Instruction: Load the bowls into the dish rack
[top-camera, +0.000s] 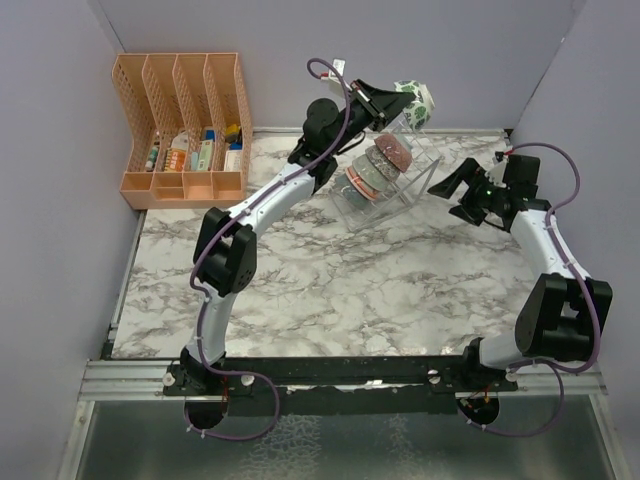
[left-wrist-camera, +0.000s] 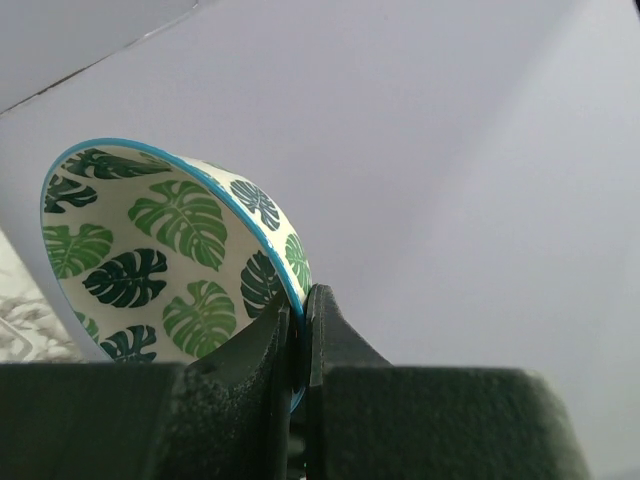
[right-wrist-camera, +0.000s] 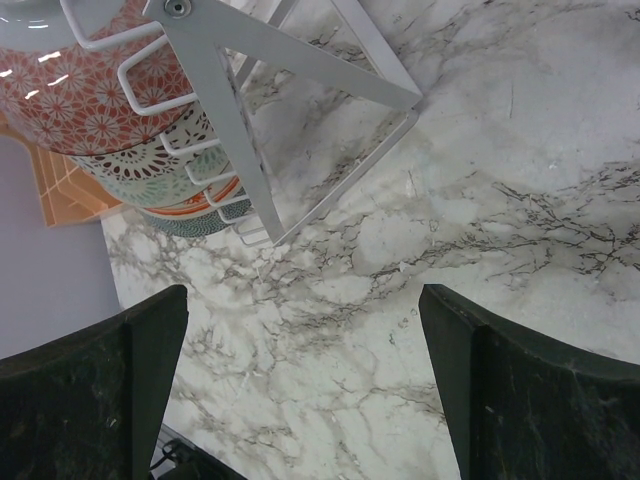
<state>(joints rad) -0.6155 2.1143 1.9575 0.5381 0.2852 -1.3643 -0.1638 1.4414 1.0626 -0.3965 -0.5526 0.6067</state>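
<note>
Left gripper (top-camera: 401, 98) is clamped on the rim of the leaf-print bowl (top-camera: 420, 103). I hold it in the air at the back of the marble table (top-camera: 330, 280), above the far end of the dish rack (top-camera: 415, 187) and clear of the wires.

Right gripper (top-camera: 447, 198) has its jaws spread wide with nothing in them. It sits low, just right of the rack.

Containers:
- The rack holds bowls on edge in its slots, packed face to back. The red bowl (top-camera: 396, 152) is nearest the far end. The others run down toward the near-left, and I can't get an exact count from the top view.
- The orange organizer (top-camera: 185, 95) is at the back-left corner, with small items (top-camera: 190, 150) in its lower compartments. They are too small to identify.

View differences:
- Left wrist: my fingers (left-wrist-camera: 335, 330) pinch the bowl wall. It shows green leaf print (left-wrist-camera: 150, 250) and a blue rim, with bare wall and a bit of marble behind. A bit of the rack's wire is at the left edge of this frame.
- Right wrist: the rack (right-wrist-camera: 230, 110) is seen close up. It shows the red bowl (right-wrist-camera: 90, 100), then the brown-grey lattice bowl (right-wrist-camera: 150, 160), then teal and orange-edged patterns below. Only marble lies between my pads (right-wrist-camera: 110, 390).
- Only the top view shows both arms and the rack together.
</note>
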